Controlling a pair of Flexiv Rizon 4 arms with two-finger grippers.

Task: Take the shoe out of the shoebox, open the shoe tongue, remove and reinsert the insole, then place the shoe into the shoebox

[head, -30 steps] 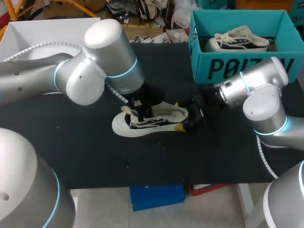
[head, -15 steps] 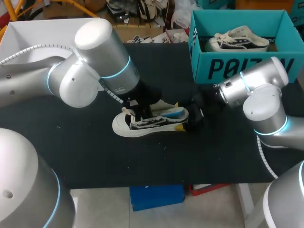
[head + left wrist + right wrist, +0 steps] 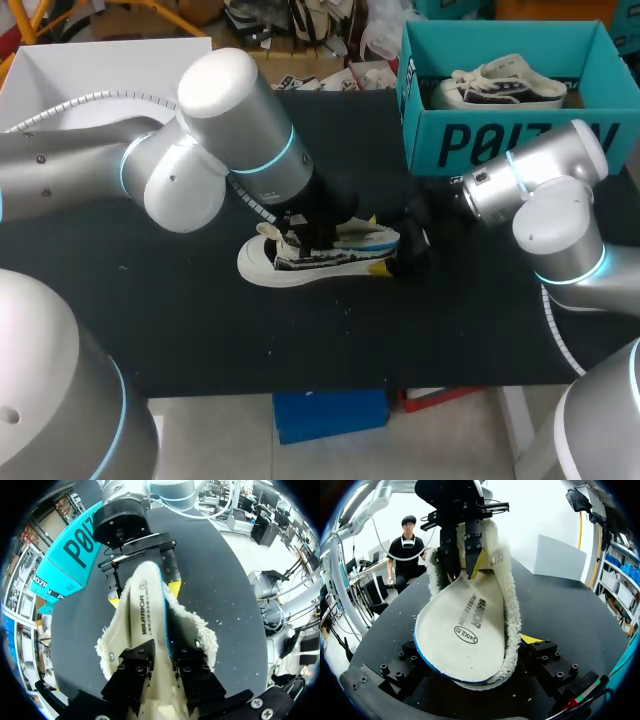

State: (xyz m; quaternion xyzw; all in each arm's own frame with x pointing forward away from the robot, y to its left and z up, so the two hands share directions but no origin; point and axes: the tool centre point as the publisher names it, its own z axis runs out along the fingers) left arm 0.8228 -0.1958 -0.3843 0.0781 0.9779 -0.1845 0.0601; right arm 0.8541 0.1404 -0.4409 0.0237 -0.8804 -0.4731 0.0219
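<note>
Shoe, a pale low-top with a fleecy lining, lies on its sole toward the near middle of the black bench, toe pointing to my left and heel to my right. The left end effector comes down over the shoe's opening from my left arm; its two fingers stand narrow, pinched from two sides onto the front part of the insole. The cream insole with its blue edge is raised partly out of the shoe, its heel end lying over the fleecy collar. Just beyond, at the heel, the right end effector reaches in low from my right arm, its fingers set fairly wide and clamped on the shoe's heel from both sides, the yellow tips low along the outer sides of the heel. Farther back, at the far right of the bench and well apart from all this, stands the teal shoebox, open on top, with a second shoe lying inside it.
</note>
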